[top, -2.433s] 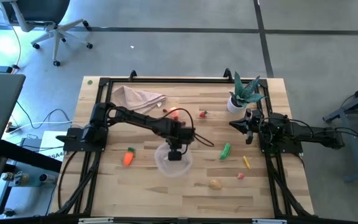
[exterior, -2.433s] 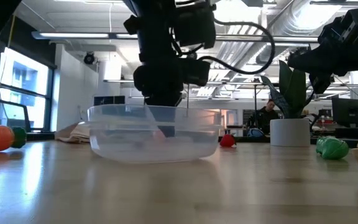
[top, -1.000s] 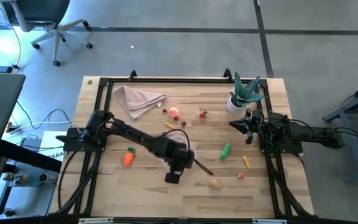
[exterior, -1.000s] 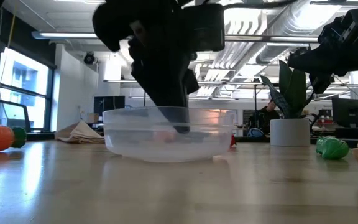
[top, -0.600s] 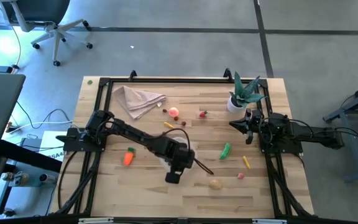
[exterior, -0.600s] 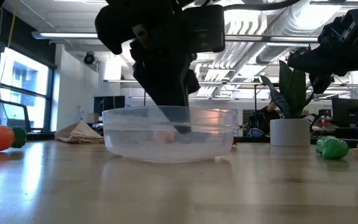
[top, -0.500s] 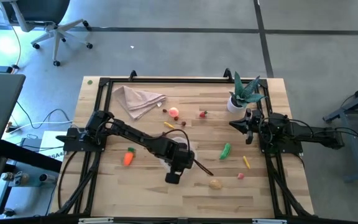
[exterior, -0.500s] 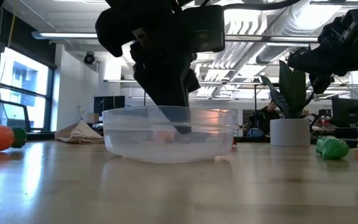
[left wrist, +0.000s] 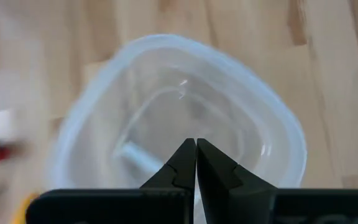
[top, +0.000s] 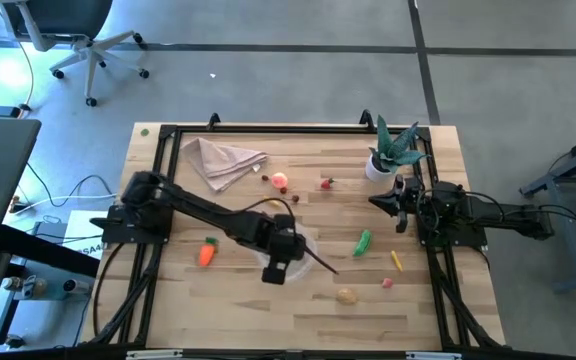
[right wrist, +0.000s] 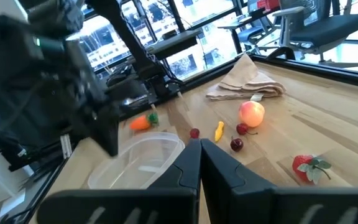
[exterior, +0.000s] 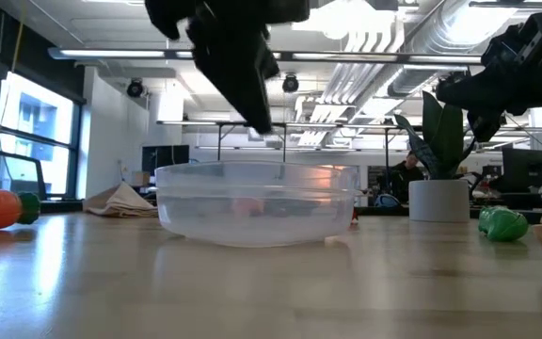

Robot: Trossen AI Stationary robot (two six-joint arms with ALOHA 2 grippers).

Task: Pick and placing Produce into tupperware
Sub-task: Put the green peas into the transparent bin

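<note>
A pale wooden table fills the middle of the high view. Near centre, the left gripper hovers over the clear tupperware; the carrot lies to its left, the green pepper and potato to its right. The right gripper waits at the right, beside a potted plant.

In the low view the tupperware sits mid-frame, arm above it.

The left wrist view shows the gripper clenched, holding nothing, above the bowl.

The right wrist view shows that claw clenched too, with a napkin at upper right. A good next pick probably means opening wide first and clearing the container's rim.
</note>
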